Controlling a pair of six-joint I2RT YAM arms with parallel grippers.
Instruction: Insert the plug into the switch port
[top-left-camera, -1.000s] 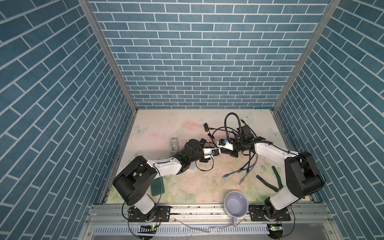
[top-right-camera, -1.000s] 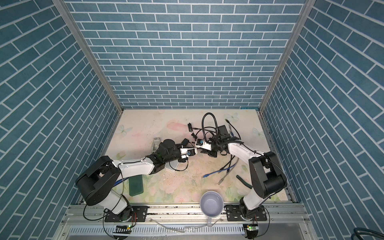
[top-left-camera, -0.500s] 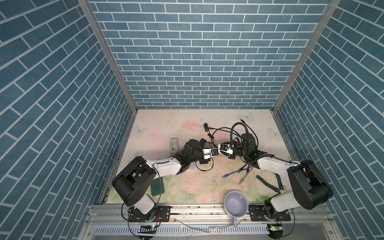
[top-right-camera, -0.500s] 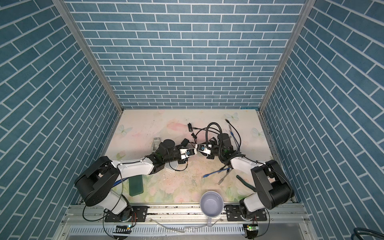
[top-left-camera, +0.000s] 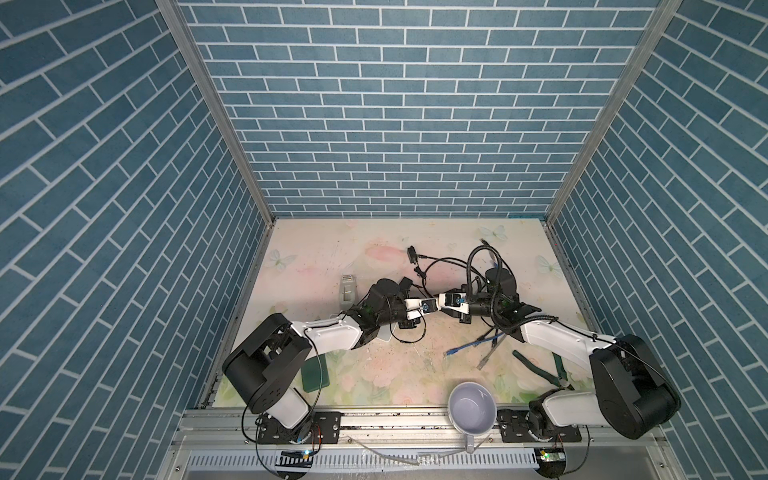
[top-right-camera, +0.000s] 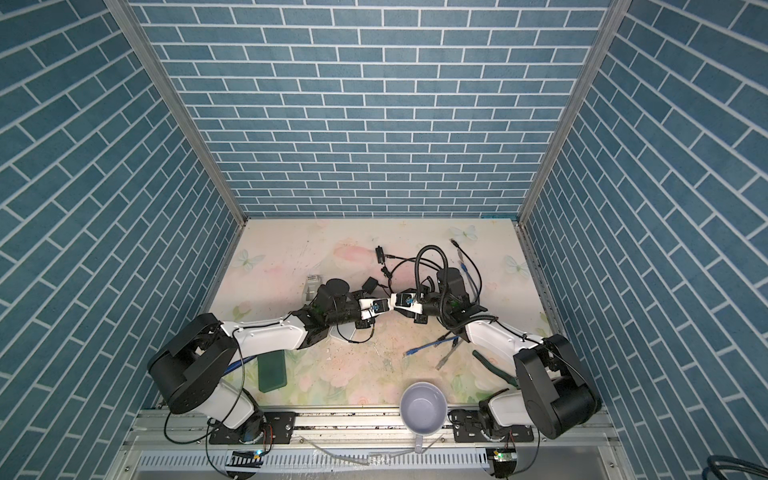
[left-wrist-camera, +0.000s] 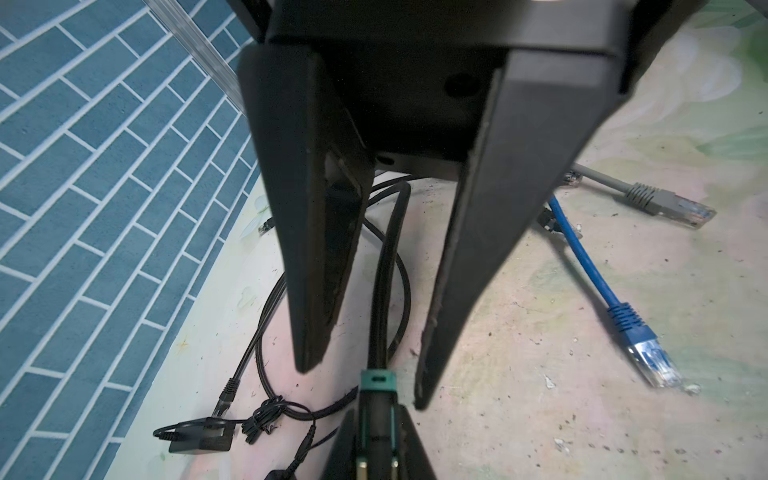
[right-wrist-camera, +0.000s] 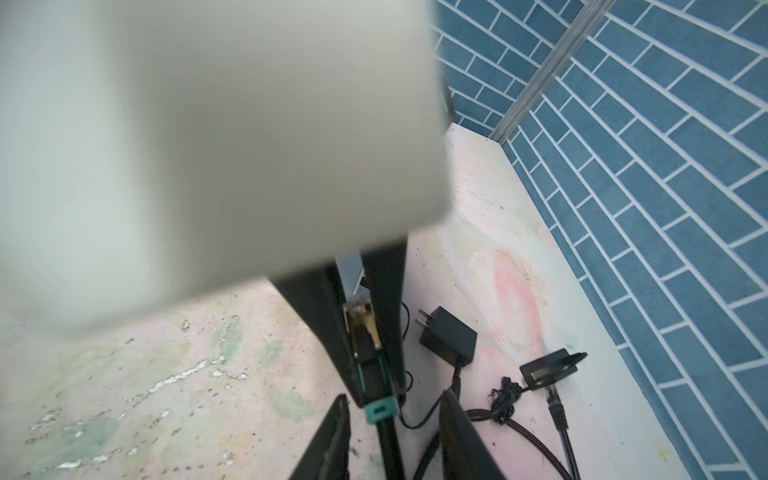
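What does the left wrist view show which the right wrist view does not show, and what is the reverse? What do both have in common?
Only the left wrist view shows the blue network cable and the grey network cable. Only the right wrist view shows a large blurred pale shape, which I cannot identify, and the metal front end of the plug. Both show the left gripper shut on the plug, and the right gripper open, its fingers either side of the black cable behind the plug.
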